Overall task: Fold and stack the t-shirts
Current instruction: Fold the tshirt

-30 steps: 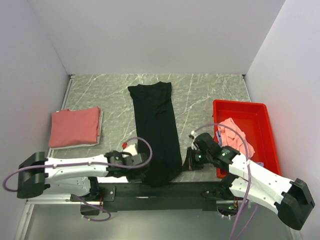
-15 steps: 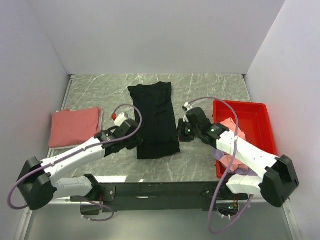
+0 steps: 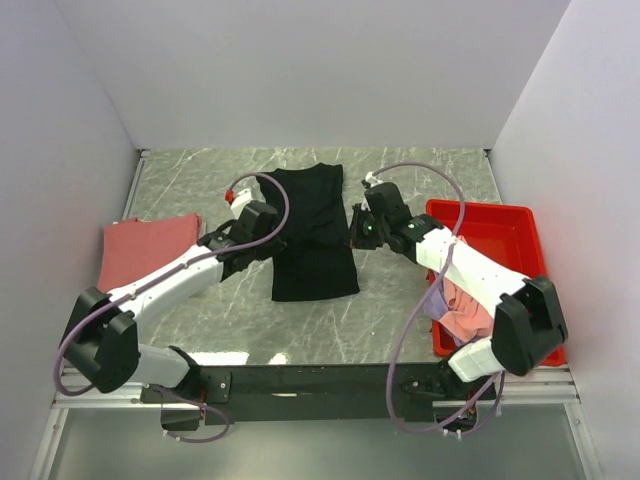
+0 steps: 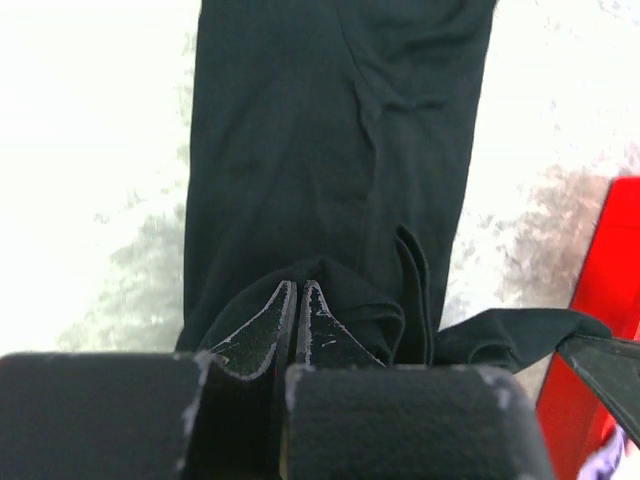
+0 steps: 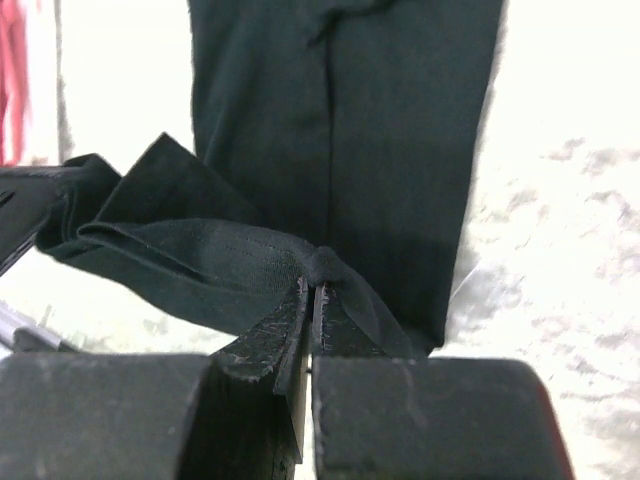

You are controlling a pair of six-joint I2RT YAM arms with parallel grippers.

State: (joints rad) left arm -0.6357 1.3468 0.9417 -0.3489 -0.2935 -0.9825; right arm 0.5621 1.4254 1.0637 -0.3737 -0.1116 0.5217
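left gripper and right gripper each pinch a fold of the black shirt on the desk; a red bin sits right of it.

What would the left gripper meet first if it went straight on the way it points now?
Probably the flat part of the black t-shirt, whose edge the left gripper pinches; its height above the cloth is unclear.

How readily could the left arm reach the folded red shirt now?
Probably not yet: the left gripper is shut on the black shirt, though the red shirt lies uncovered on its side.
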